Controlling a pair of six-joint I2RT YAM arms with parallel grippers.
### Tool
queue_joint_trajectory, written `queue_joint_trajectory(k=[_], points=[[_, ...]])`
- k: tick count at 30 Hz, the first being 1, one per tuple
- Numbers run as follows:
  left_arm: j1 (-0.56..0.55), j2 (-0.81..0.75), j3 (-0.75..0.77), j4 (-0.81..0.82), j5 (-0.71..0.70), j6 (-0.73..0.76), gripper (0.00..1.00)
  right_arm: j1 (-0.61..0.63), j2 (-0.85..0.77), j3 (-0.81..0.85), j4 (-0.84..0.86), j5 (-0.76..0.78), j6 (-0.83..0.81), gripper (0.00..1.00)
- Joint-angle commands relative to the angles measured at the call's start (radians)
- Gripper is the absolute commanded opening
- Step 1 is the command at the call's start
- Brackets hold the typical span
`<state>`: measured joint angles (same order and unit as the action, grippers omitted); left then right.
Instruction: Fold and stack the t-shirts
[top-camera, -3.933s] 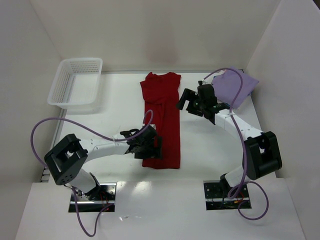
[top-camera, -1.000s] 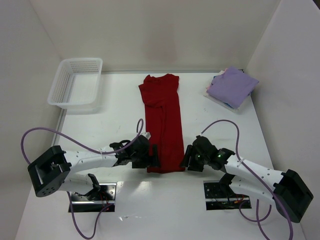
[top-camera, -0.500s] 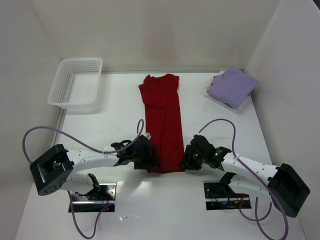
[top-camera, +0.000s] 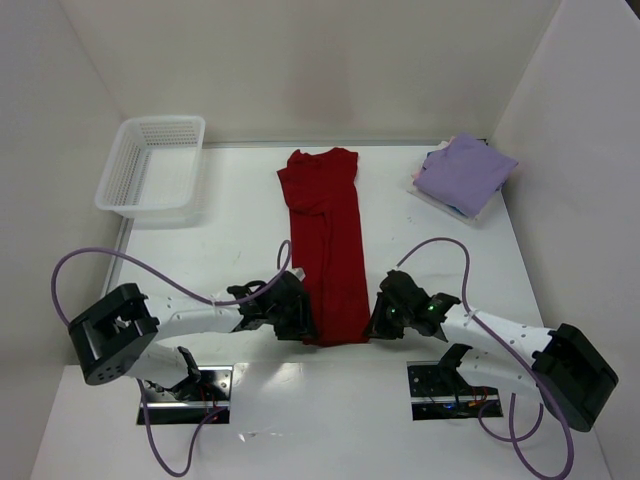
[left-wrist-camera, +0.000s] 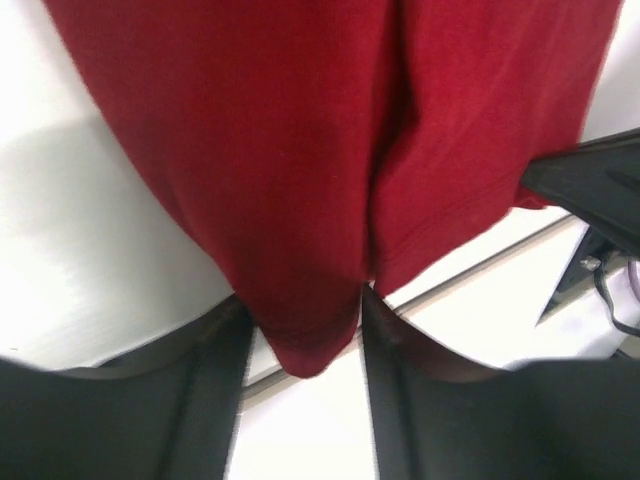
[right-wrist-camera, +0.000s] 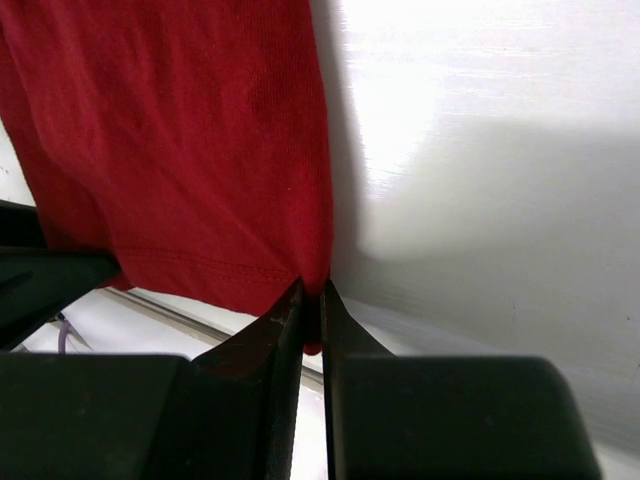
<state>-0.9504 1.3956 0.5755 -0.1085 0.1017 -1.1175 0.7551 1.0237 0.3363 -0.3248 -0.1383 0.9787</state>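
Item: dark red t-shirt (top-camera: 325, 240), lying as a long narrow strip down the middle of the table (top-camera: 220, 250), collar end far, hem end just in front of the arm bases. Left gripper (top-camera: 300, 325) is set at the near-left hem corner, drawn in on a bunched fold of cloth that fills the gap between its jaws. Right gripper (top-camera: 378, 322) is set at the near-right corner, its jaws almost together on the very edge of the hem. Risks are noted: the right-hand bite is thin and could be pulled free on lifting, and the left-hand bunch may hold only some layers — either would leave the fold skewed or opened. The left arm's purple cable (top-camera: 285, 250) arches above the table near the shirt's edge and is not dragging it. Lavender t-shirt (top-camera: 465, 172) is stacked far right; white mesh basket (top-camera: 110, 170) far left. Both are well apart from the strip, and nothing is seen to bar the fold.
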Motion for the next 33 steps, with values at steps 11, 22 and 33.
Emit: queue_joint_trajectory(k=[11, 22, 33], points=[[-0.005, -0.138, -0.115, -0.221, -0.108, -0.099, 0.86, 0.009, 0.012, 0.021, 0.013, 0.031, -0.002, 0.18], [-0.005, -0.142, -0.161, -0.211, -0.129, -0.153, 0.62, 0.009, 0.012, 0.021, 0.013, 0.031, -0.011, 0.19], [-0.005, 0.092, -0.088, -0.191, -0.12, -0.13, 0.63, 0.009, -0.02, 0.012, -0.005, 0.031, -0.011, 0.19]])
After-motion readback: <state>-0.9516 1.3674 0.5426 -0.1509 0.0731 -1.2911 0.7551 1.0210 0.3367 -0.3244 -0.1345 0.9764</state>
